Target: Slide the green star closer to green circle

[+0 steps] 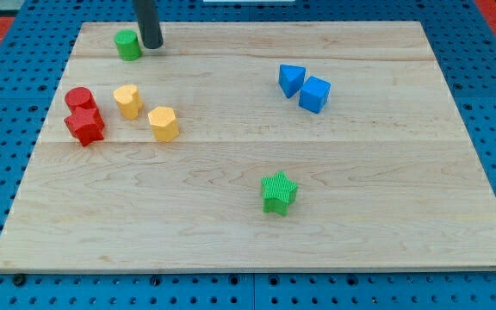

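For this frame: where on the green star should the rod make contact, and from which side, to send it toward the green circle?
No grip here, only a push. Contact the green star on its lower-right face, coming from the view's bottom right, since the green circle lies up and left. Probably aim between two points so it doesn't spin off. My tip now sits right beside the circle, far from the star.

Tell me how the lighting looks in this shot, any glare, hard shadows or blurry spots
Camera view: light is even and soft, with no glare on the wooden board. The green star and green circle cast only faint, short shadows. Block edges look slightly soft throughout, likely from low resolution. My tip reads sharp enough, just to the view's right of the green circle.
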`<move>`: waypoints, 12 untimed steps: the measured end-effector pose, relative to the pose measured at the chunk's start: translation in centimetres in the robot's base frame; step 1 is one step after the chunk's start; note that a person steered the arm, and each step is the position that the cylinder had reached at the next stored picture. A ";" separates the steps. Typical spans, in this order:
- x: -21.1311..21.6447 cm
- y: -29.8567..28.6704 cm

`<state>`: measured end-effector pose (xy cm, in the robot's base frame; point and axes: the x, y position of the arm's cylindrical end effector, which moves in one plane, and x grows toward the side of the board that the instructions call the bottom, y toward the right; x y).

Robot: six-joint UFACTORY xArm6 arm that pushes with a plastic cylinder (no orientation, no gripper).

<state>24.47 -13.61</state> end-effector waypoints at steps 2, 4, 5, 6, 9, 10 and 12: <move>1.0 7.7; 7.1 10.2; 9.5 12.9; 12.4 13.4; 31.5 21.5; 28.8 15.0; 23.4 11.5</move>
<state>47.86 -2.15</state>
